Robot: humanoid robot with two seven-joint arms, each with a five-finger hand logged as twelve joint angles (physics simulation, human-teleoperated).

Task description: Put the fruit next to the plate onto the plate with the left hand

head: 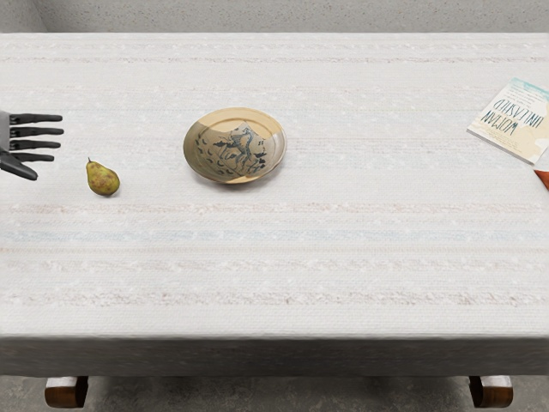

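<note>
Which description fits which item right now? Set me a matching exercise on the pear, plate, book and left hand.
Things:
1. pear
2. plate
3. book
4. left hand

Descriptions:
A. at the far right edge of the view
B. near the middle, nothing on it
C. at the left edge, fingers spread, holding nothing
D. lying between hand and plate, touching neither

Pairs: 1-D, 2-B, 3-A, 4-C
</note>
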